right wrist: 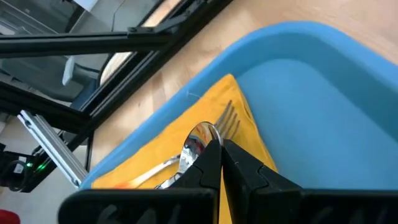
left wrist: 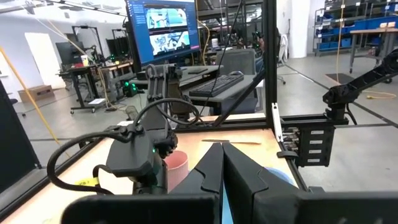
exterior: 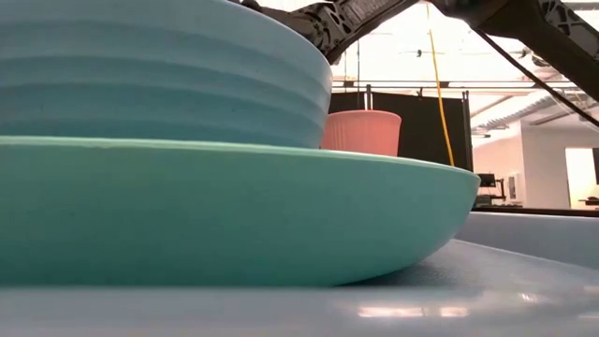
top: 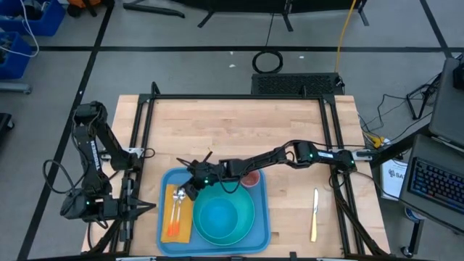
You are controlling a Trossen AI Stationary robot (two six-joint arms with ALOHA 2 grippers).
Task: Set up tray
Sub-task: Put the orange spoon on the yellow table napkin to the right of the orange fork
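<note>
The blue tray (top: 265,217) (right wrist: 311,81) lies at the table's near edge. On it rest a teal plate (top: 251,206) (exterior: 234,206) carrying a lighter bowl (top: 221,217) (exterior: 159,75), a pink cup (top: 250,178) (exterior: 360,131) at the far side, and a yellow-orange napkin (top: 181,221) (right wrist: 245,121) at the left. A spoon (right wrist: 198,140) and a fork (right wrist: 229,118) lie on the napkin. My right gripper (top: 190,190) (right wrist: 221,149) reaches across the tray, shut, low over the napkin's far end. My left gripper (top: 134,206) (left wrist: 221,152) waits shut high over the table's left side. My right gripper comes slanting down from the table's right, its shut fingertips (right wrist: 213,152) right beside the spoon's bowl (right wrist: 194,142) on the napkin. Whether they touch the spoon I cannot tell. Nothing shows between the fingers.
A knife with a yellow handle (top: 315,214) lies on the bare wood right of the tray. The far half of the table (top: 239,123) is open wood inside the black frame rails. The right arm spans low over the cup and the tray's far rim.
</note>
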